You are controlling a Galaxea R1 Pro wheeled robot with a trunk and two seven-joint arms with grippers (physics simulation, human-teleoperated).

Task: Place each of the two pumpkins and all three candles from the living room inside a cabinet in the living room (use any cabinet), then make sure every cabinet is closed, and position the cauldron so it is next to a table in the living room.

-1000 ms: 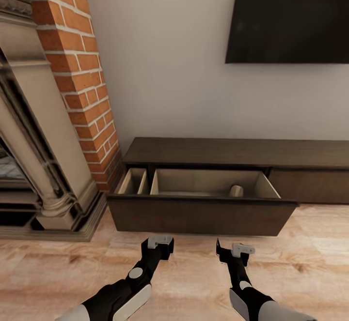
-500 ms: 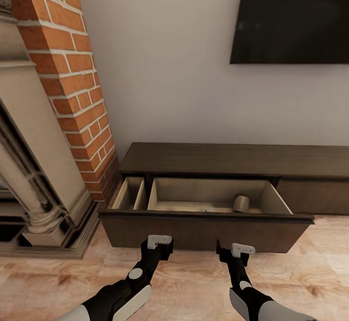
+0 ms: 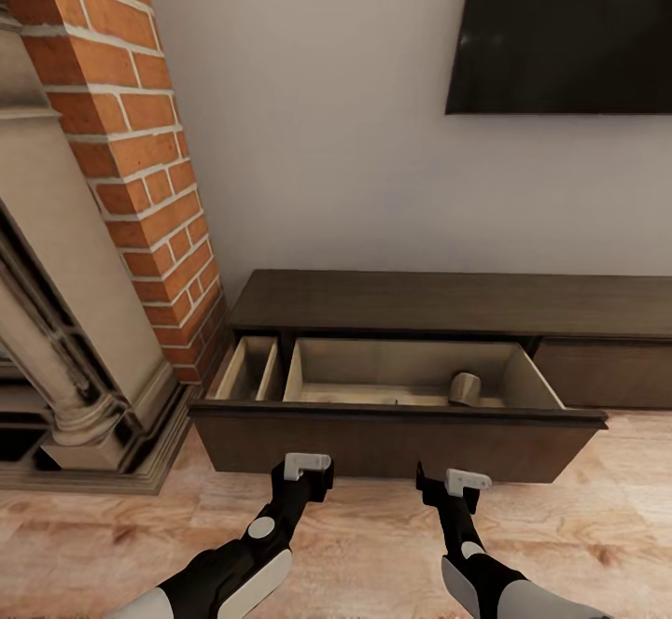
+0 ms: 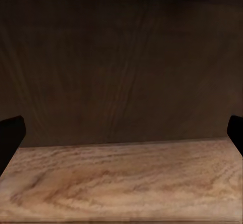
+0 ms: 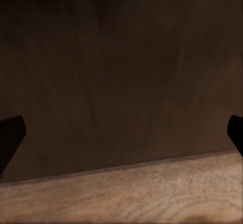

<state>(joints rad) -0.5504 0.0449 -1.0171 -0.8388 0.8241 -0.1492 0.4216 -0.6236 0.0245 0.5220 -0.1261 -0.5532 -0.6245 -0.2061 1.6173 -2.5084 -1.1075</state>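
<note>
Low against the wall, the cabinet stands open.

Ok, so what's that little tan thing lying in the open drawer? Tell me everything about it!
It looks like one of the candles: a small, stubby beige-tan lump with a rounded end. It sits on the pale floor of the cabinet's big pulled-out drawer, in the larger compartment, toward the robot's right and near the drawer's front. Nothing holds it; both claws hang outside, in front of the drawer. I can't tell whether it stands up or lies on its side.
</note>
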